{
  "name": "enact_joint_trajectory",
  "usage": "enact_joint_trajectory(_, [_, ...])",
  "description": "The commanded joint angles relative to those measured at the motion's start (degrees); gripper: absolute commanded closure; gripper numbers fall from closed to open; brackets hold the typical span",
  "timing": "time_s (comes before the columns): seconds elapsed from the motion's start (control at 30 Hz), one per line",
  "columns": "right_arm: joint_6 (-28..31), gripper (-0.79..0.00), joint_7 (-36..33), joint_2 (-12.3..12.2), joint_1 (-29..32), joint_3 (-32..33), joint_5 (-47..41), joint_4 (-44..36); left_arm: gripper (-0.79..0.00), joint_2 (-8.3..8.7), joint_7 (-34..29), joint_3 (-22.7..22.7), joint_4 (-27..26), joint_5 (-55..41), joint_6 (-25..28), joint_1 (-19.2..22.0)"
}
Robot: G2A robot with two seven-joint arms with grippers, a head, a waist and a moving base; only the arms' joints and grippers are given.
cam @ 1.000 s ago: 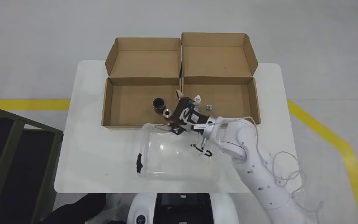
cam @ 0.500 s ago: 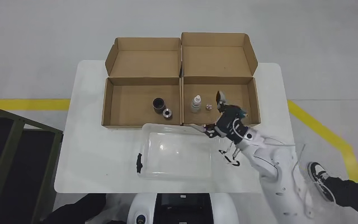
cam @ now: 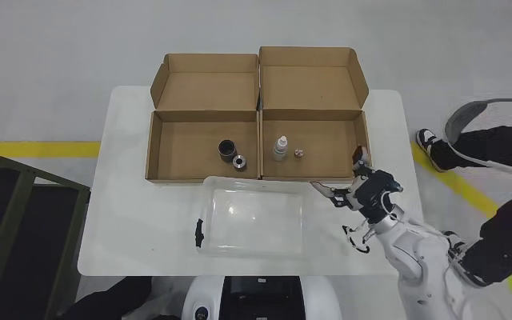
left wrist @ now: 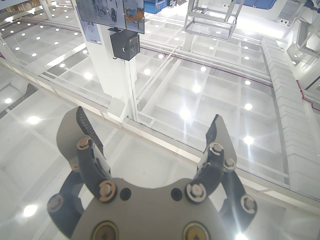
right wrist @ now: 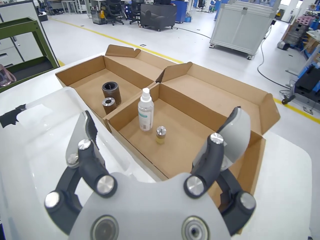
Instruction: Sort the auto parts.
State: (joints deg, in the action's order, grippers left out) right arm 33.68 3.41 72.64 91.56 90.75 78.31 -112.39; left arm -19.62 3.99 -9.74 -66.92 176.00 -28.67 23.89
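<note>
Two open cardboard boxes stand side by side. The left box point(cam: 200, 148) holds a dark cylinder point(cam: 226, 148) and a smaller metal-topped one point(cam: 239, 162). The right box point(cam: 320, 144) holds a clear spray bottle point(cam: 281, 146) and a small metal-capped part point(cam: 298, 152). In the right wrist view the same items show: dark cylinder point(right wrist: 111, 92), small cylinder point(right wrist: 109, 105), spray bottle point(right wrist: 145, 113), small part point(right wrist: 160, 134). My right gripper point(cam: 340, 172) point(right wrist: 162, 123) is open and empty, at the right box's front right corner. My left gripper point(left wrist: 150, 131) is open, pointing up at the ceiling.
A clear plastic bin point(cam: 254, 216) with a black tape tab point(cam: 198, 233) lies in front of the boxes. The white table point(cam: 128, 200) has free room at left and right. A person's legs point(cam: 480, 152) stand off the table's right edge.
My right arm swung from over the left box's front edge across to the right, ending at the right box's front right corner, gripper still open. A person walked in at right.
</note>
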Motion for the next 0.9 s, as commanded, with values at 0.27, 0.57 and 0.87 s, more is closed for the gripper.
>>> enact_joint_trajectory(0.27, [-1.8,-0.785,4.5,-0.7,7.8,6.4,0.1,-2.0,-0.785,0.0,0.0,0.0,0.0,0.0,0.0,0.0])
enact_joint_trajectory(0.57, [-2.7,-0.785,9.4,-1.1,12.1,10.1,0.4,-2.2,-0.785,0.0,0.0,0.0,0.0,0.0,0.0,0.0])
enact_joint_trajectory(0.87, [-2.7,-0.784,11.5,-1.2,13.1,11.0,0.0,-1.7,-0.784,0.0,0.0,0.0,0.0,0.0,0.0,0.0])
